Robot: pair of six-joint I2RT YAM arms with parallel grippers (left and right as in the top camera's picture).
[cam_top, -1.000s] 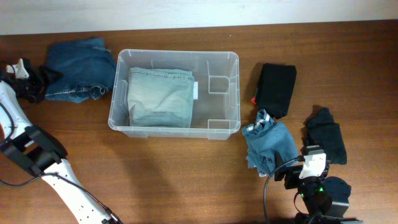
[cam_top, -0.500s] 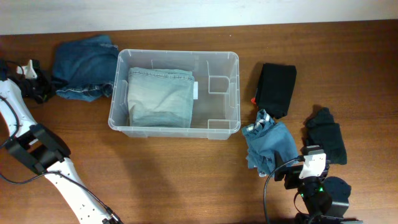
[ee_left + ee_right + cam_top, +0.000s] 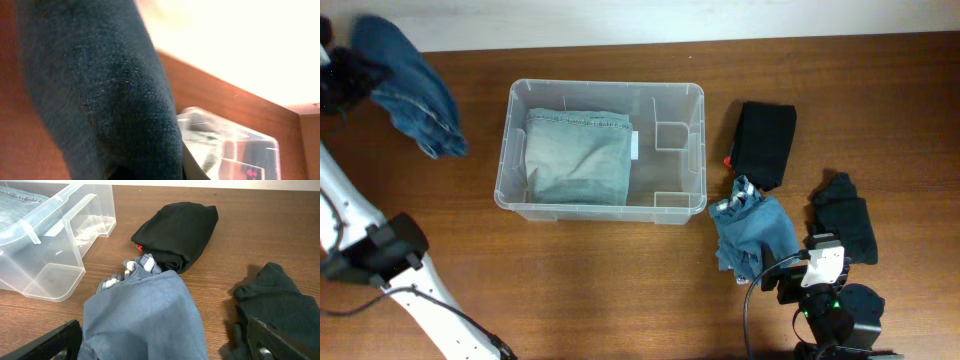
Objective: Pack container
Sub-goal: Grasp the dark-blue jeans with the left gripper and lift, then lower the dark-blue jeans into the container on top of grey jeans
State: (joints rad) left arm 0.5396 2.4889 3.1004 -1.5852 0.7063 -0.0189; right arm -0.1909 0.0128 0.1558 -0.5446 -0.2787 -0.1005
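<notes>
The container (image 3: 603,87), a clear plastic bin, stands left of centre on the table with a folded pale-green pair of jeans (image 3: 578,155) in its left part. My left gripper (image 3: 336,82) is raised at the far top left, shut on dark blue jeans (image 3: 412,88) that hang from it to the left of the bin. In the left wrist view the dark blue jeans (image 3: 100,95) hide the fingers, and the container (image 3: 235,150) shows beyond. My right gripper (image 3: 165,347) stands open low over a light blue garment (image 3: 145,315), holding nothing.
Right of the bin lie a folded black garment (image 3: 765,140), the light blue garment (image 3: 755,232) and a dark crumpled garment (image 3: 848,225). The bin's right end has small moulded compartments (image 3: 670,135). The table's back edge runs along the top.
The left gripper closed on the dark blue jeans and lifted them off the table, up and to the left. The right arm has not moved.
</notes>
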